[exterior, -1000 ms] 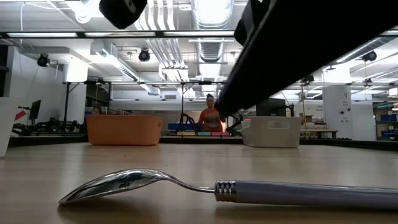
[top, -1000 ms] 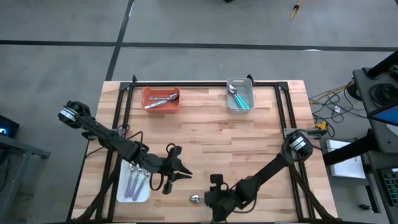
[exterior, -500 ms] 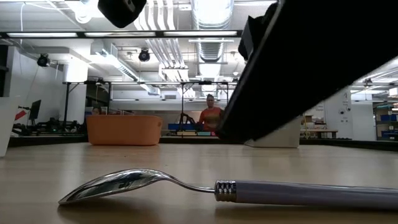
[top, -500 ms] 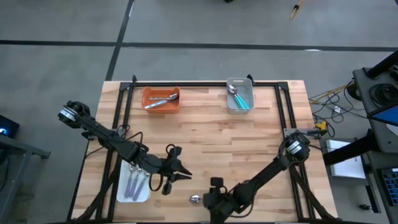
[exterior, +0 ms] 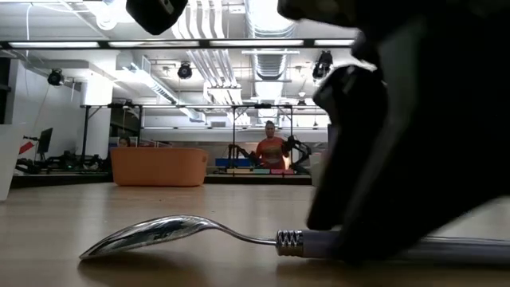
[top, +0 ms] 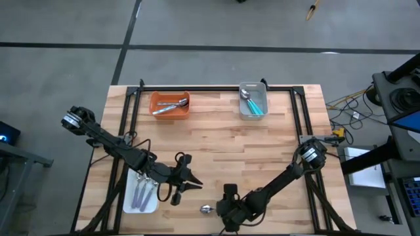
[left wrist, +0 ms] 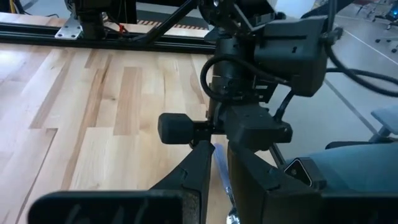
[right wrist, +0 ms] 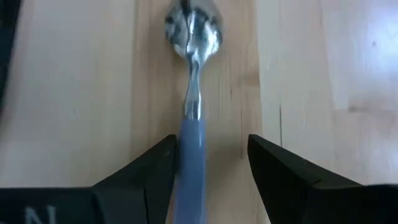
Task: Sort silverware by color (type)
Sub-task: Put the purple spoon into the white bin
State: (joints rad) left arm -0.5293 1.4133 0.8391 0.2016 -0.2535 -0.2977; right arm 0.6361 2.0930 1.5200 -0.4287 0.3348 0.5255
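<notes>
Moved: right gripper has dropped onto the near-edge spoon.
Fingers: spread, straddling its pale handle, nothing grasped.
Left gripper: open, waiting.
Meaning: pickup looks imminent.

**A robotics lab in an open industrial hall**

The low view looks across a wooden worktop into a large, brightly lit room. Exposed ducts and pipes run under the ceiling between strip lights, and round lamps or cameras hang from the beams. Farther back stand more benches on metal frames, shelving with boxes and a monitor. A person in an orange top sits at a distant bench. From above, the butcher-block worktop stands on a grey concrete floor marked with dark tape lines; loose cables and equipment carts crowd one side.
</notes>
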